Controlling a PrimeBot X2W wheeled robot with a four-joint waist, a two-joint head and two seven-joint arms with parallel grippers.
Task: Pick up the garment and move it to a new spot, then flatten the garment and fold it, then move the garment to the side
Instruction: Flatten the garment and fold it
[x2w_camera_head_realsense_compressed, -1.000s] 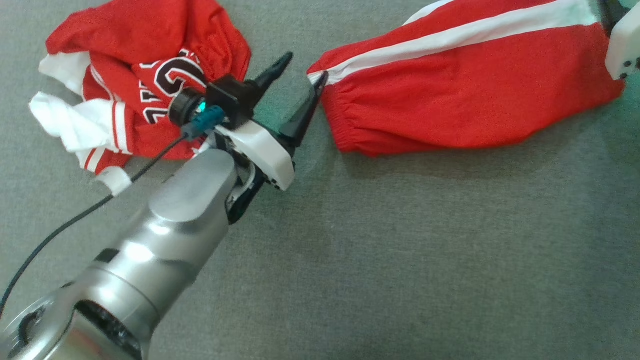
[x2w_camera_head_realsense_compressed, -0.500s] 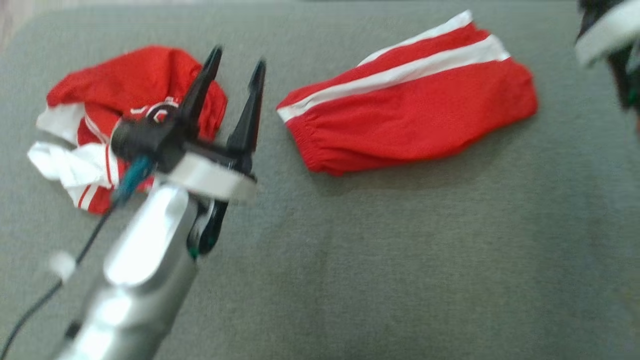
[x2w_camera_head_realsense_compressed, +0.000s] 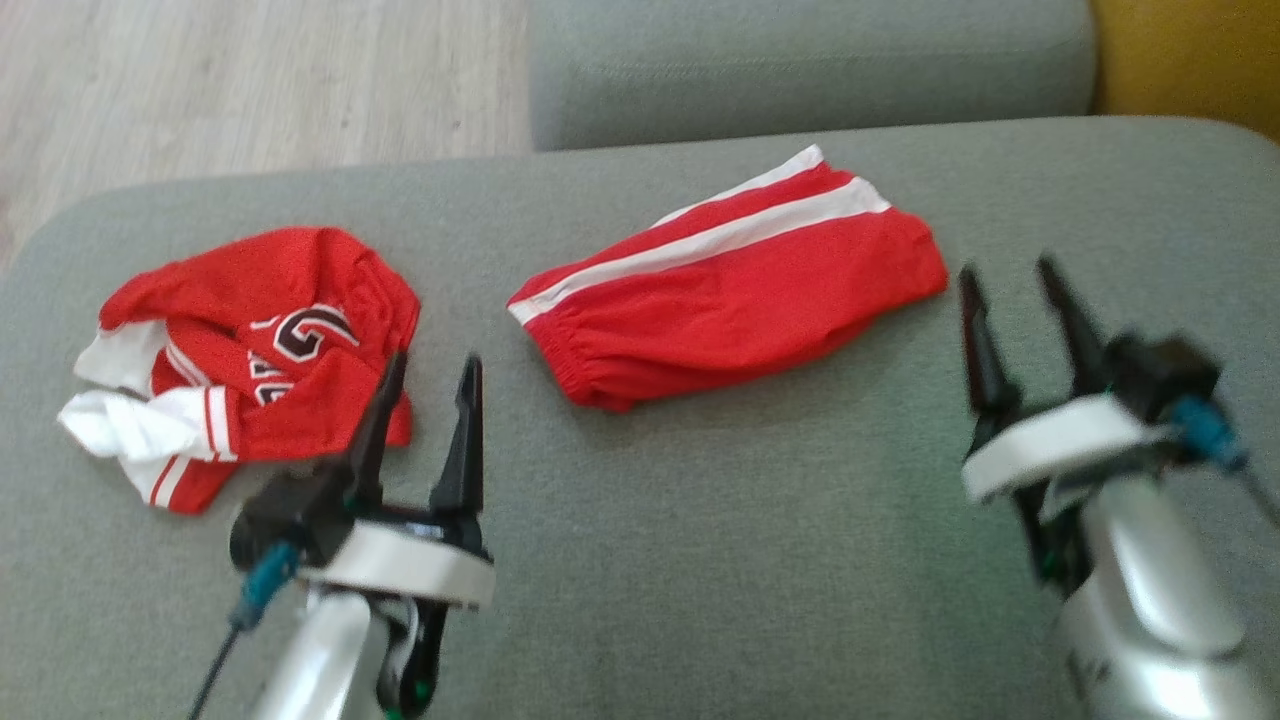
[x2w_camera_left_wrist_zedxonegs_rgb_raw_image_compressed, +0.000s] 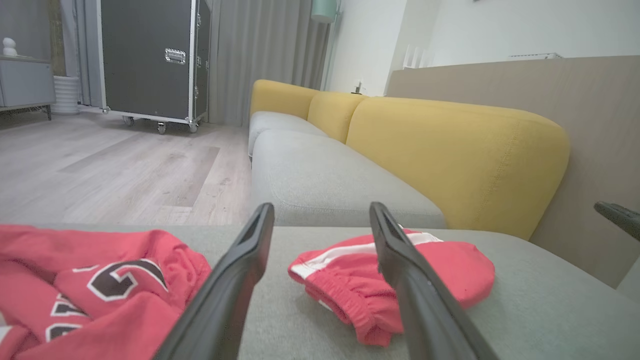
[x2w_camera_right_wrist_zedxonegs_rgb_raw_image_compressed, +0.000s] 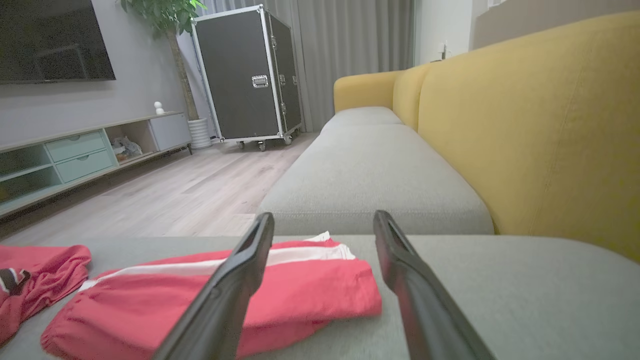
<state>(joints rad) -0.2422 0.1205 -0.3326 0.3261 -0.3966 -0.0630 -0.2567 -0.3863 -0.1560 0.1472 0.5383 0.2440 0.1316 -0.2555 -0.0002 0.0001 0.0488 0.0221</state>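
The head view is smeared, worst around my right gripper (x2w_camera_head_realsense_compressed: 1006, 268), so its finger edges are soft. From my left wrist, my own right-hand finger (x2w_camera_left_wrist_zedxonegs_rgb_raw_image_compressed: 415, 280) covers the middle of the folded red shorts (x2w_camera_head_realsense_compressed: 730, 290). The crumpled red jersey (x2w_camera_head_realsense_compressed: 260, 350) is cut off at that view's left and bottom edges, and its black lettering is folded over, so I cannot read it. Both my left gripper (x2w_camera_head_realsense_compressed: 434, 358) and my right one stand spread wide, holding nothing. The shorts lie ahead of my fingers and between the two pairs: up and to the right of my left fingertips, up and to the left of my right ones, and clear of both. Their long axis slants, with the gathered waistband end nearer my left fingers and the hem end farther off, toward my right. White stripes run along the far long edge. The jersey sits just left of my left fingers. Everything rests on a grey sofa seat (x2w_camera_head_realsense_compressed: 700, 560) with a yellow backrest (x2w_camera_left_wrist_zedxonegs_rgb_raw_image_compressed: 450, 150). Beyond it are pale wood flooring (x2w_camera_head_realsense_compressed: 250, 80), a black flight case (x2w_camera_left_wrist_zedxonegs_rgb_raw_image_compressed: 150, 60), grey curtains (x2w_camera_right_wrist_zedxonegs_rgb_raw_image_compressed: 350, 55) and a low cabinet (x2w_camera_right_wrist_zedxonegs_rgb_raw_image_compressed: 75, 150).
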